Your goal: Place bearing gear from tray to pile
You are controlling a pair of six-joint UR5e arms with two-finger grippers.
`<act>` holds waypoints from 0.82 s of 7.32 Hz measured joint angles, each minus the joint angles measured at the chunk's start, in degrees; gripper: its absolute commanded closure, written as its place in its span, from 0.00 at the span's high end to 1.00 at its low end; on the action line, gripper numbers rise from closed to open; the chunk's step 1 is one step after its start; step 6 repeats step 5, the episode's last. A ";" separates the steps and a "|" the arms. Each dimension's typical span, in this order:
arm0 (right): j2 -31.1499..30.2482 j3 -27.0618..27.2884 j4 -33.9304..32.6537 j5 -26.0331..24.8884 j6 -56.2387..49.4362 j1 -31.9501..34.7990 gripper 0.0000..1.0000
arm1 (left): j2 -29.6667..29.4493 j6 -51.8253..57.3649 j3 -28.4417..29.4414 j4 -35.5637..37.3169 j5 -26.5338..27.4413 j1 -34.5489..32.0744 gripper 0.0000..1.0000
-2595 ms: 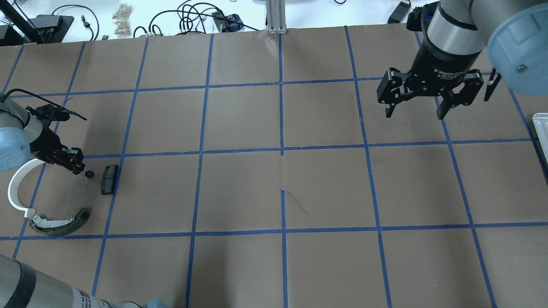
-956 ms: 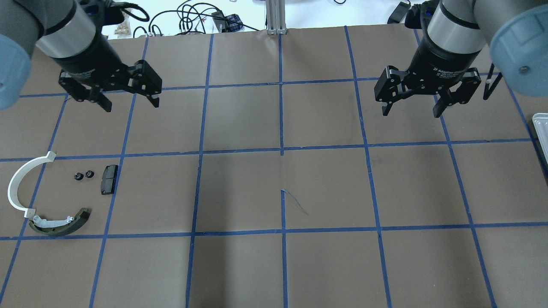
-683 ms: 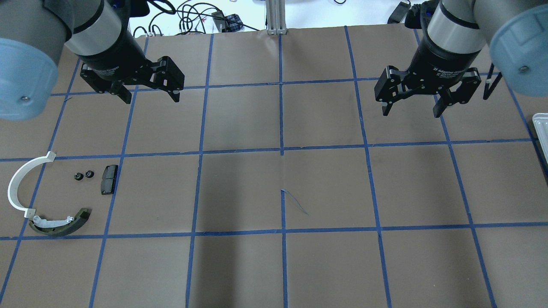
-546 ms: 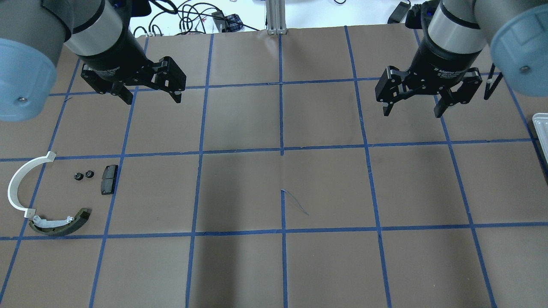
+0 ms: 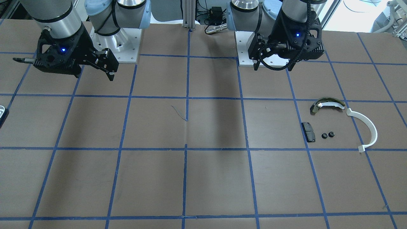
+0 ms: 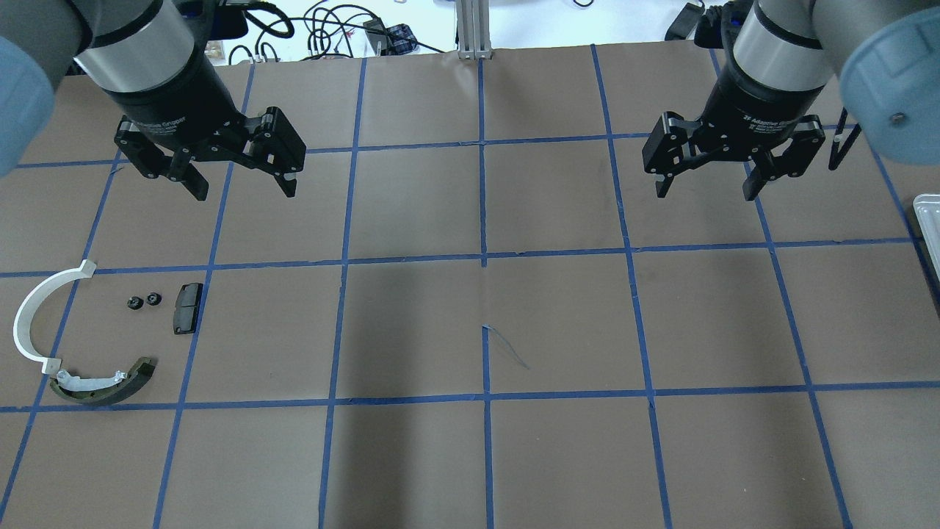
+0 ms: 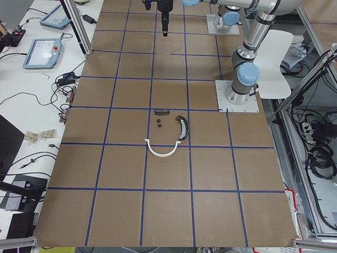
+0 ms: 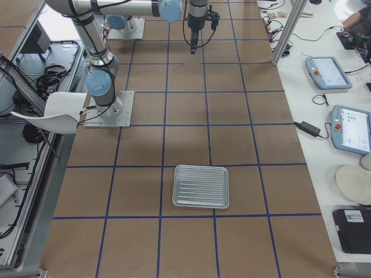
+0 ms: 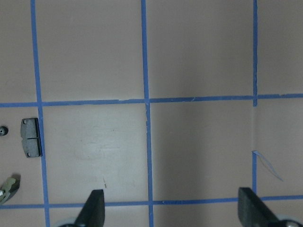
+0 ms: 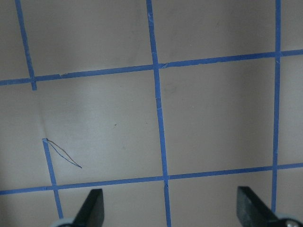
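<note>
A moment earlier my left claw [image 6: 244, 192] had been down at the pile [image 5: 324, 136], right over the spot where the bearing gear [image 6: 134, 302] lay afterwards; by this point I had let go and lifted it high and away toward the far side of the table [image 6: 411, 330], fingers spread wide with nothing between them. The gear sat flat just beside the other gear [image 6: 153, 298], near the black pad [image 6: 187, 308], with the white half-ring [image 6: 33, 323] on its outer side and the olive-and-white shoe [image 6: 103, 382] nearer my base. My right claw [image 6: 703, 193] had barely moved, hanging spread and empty above its own side. The tray [image 8: 200, 186] showed nothing on it, so I judged the placing done and no gear left to fetch.
</note>
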 measured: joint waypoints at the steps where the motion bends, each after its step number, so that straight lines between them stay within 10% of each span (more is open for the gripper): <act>1: -0.03 0.00 0.02 0.01 0.05 0.00 1.00 | -0.01 0.06 0.02 0.29 -0.03 0.02 1.00; 6: 0.01 0.00 -0.08 0.09 0.22 0.00 1.00 | -0.05 0.16 -0.05 1.88 -0.08 0.04 1.00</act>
